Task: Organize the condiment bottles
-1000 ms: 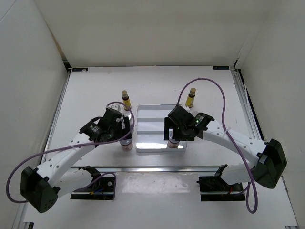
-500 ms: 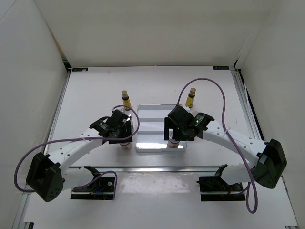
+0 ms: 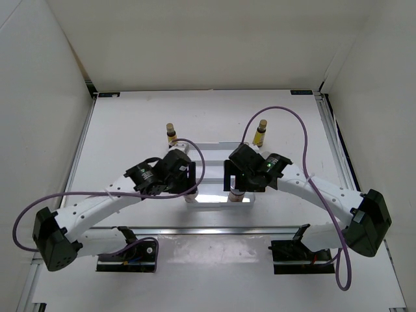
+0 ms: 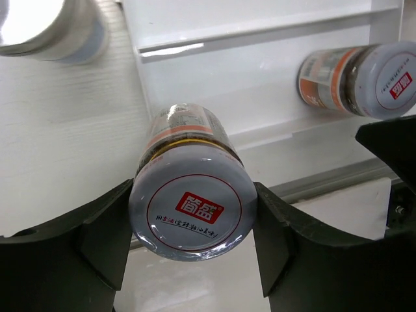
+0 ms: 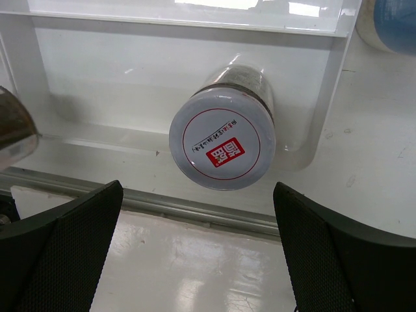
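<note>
My left gripper (image 3: 185,186) (image 4: 192,224) is shut on a short pinkish-labelled jar (image 4: 187,136) by its silver lid, over the front left corner of the white stepped tray (image 3: 218,153). A second pinkish jar (image 3: 237,194) (image 5: 223,140) stands on the tray's front step. My right gripper (image 3: 239,179) (image 5: 197,218) is open just above it, a finger on each side, not touching. Two slim brown bottles (image 3: 171,132) (image 3: 261,132) stand behind the tray. One blue-labelled jar (image 4: 45,26) is left of the tray, another (image 5: 396,19) is right of it.
The tray's steps (image 4: 260,65) rise toward the back. A metal rail (image 3: 214,229) runs along the table's front edge, close in front of both grippers. White walls enclose the table on three sides. Purple cables loop over both arms.
My left arm has moved right with the pinkish jar, from the table beside the tray to the tray's front left corner. My right arm has not moved.
</note>
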Motion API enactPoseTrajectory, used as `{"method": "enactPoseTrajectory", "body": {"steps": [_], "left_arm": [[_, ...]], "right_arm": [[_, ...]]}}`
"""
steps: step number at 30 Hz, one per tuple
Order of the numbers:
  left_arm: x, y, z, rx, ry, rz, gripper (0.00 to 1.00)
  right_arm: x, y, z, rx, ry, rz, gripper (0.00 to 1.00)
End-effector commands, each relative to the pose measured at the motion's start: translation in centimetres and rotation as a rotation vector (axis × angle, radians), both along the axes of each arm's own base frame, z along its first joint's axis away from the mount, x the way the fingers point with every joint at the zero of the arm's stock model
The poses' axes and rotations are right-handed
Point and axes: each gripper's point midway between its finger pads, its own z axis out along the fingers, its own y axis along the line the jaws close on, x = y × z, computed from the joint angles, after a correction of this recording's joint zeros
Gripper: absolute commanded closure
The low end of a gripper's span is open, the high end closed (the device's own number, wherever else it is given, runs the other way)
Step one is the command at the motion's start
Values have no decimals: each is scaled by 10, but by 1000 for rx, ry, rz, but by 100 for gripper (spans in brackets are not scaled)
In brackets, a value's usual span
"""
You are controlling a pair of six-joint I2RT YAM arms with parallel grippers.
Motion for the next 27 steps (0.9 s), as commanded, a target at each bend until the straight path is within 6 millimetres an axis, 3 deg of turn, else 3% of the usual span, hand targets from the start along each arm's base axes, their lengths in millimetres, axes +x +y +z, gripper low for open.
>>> {"method": "enactPoseTrajectory", "body": {"steps": [1,7,10,13,17,18,20,21,22,25,27], "left_arm": [[17,-26,17,-19,-67,3,89],[30,-47,-13,28,-45,-23,89],[35,-53,-27,36,-45,-31,84],[35,-60,-32,27,-29,-44,71],[35,-59,-32,32,-32,-52,26],[37,-61,-22,14,-54,-59,11],[39,-56,0,-6,-95,-43,0],[38,-55,10,-14,-110,-50,0],[42,-55,28,-26,-149,-55,0],[45,-43,81,-43,-291,-103,0],[48,-15,112,6,-429,-103,0]], "right_arm": [[5,5,5,19,-23,-2,0],[4,3,7,26,-29,-2,0],[3,1,6,25,-33,-14,0],[3,1,6,25,-33,-14,0],[3,1,9,32,-39,-14,0],[3,1,9,32,-39,-14,0],[3,-3,8,19,-36,-29,0],[1,-6,14,11,-38,-17,0],[6,-1,33,34,-64,-5,0],[6,-23,62,-16,-113,-42,0],[16,-41,81,-47,-184,-64,0]]}}
